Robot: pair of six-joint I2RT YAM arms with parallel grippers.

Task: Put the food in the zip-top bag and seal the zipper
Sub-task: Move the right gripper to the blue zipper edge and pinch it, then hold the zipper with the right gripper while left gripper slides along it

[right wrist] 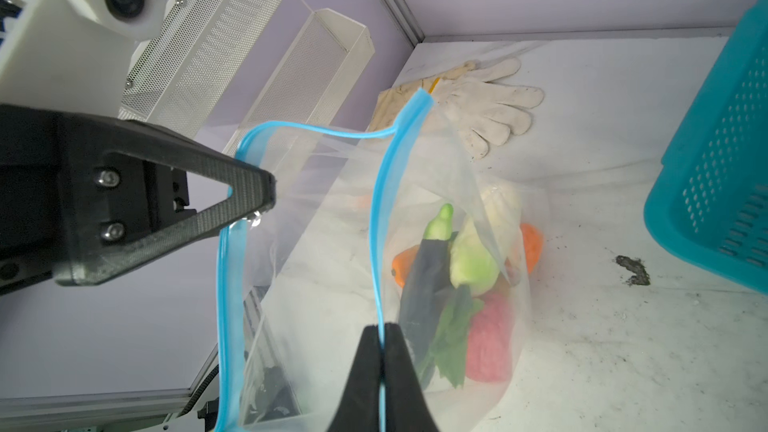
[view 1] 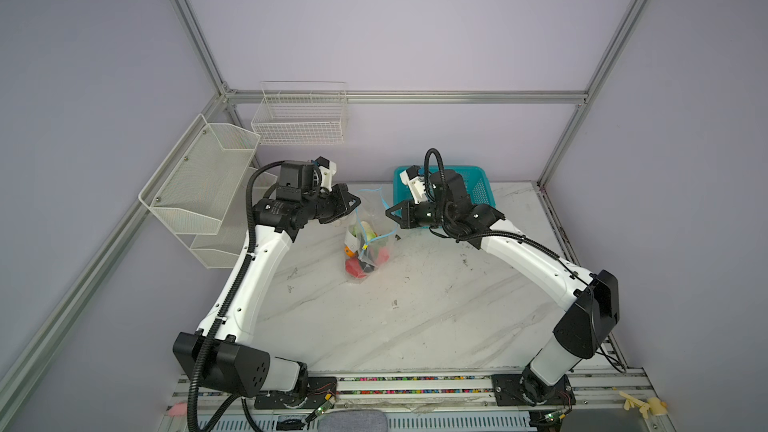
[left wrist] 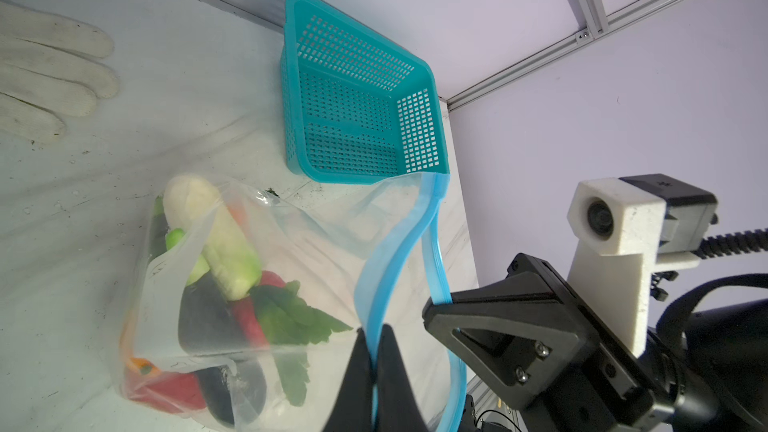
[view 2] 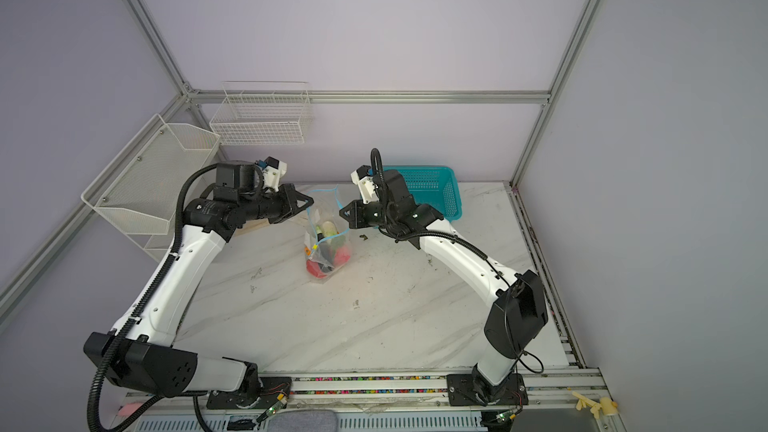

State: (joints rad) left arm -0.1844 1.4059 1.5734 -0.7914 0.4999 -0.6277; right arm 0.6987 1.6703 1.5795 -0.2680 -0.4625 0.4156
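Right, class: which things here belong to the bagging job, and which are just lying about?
Belongs to the job: zip-top bag, food inside it, zipper, left pincer and right pincer, each shut on the zipper.
Just lying about: teal basket, white glove, mesh shelf, wire basket.

The left gripper [view 1: 357, 201] and right gripper [view 1: 387, 212] face each other tip to tip, jaws closed on the blue zipper [view 1: 385, 200] of the zip-top bag [view 1: 368, 218] hanging between them. The food [view 1: 354, 266] sits in the bag beneath both tips; a teal basket [view 1: 482, 189] stands just behind the right gripper
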